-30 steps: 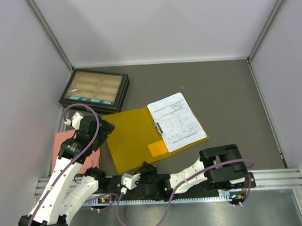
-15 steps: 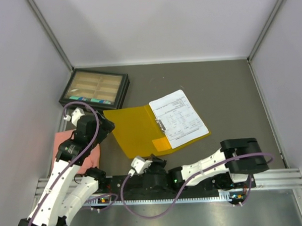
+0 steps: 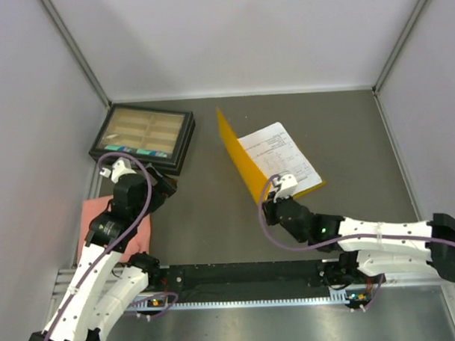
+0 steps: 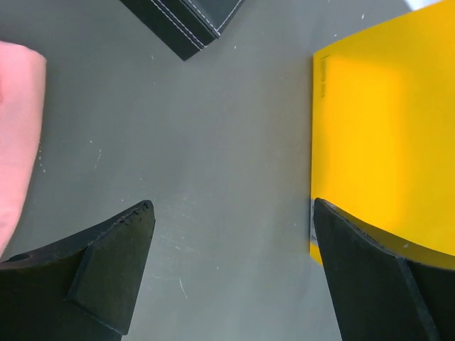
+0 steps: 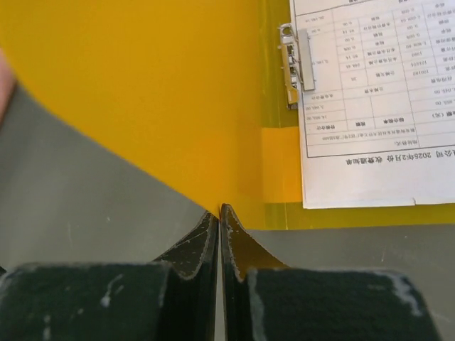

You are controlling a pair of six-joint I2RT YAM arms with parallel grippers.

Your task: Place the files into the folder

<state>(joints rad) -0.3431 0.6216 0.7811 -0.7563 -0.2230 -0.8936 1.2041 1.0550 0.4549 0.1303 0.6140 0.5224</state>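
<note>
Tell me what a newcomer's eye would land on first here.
The yellow folder in the middle of the scene stands out most: its cover stands up on edge, pinched at a corner by the shut right claw. White printed sheets lie on its flat half. To the left, the left claw hangs wide open, holding nothing, near a black compartment box.

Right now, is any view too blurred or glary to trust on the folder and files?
Top view: even light, sharp, no glare; the folder shows its cover raised, the files print too small to read. Right wrist: print and clip crisp, only the shut right fingertips soft up close. Left wrist: table in focus, the left fingers dark, folder a brighter yellow patch, not blown out.
</note>
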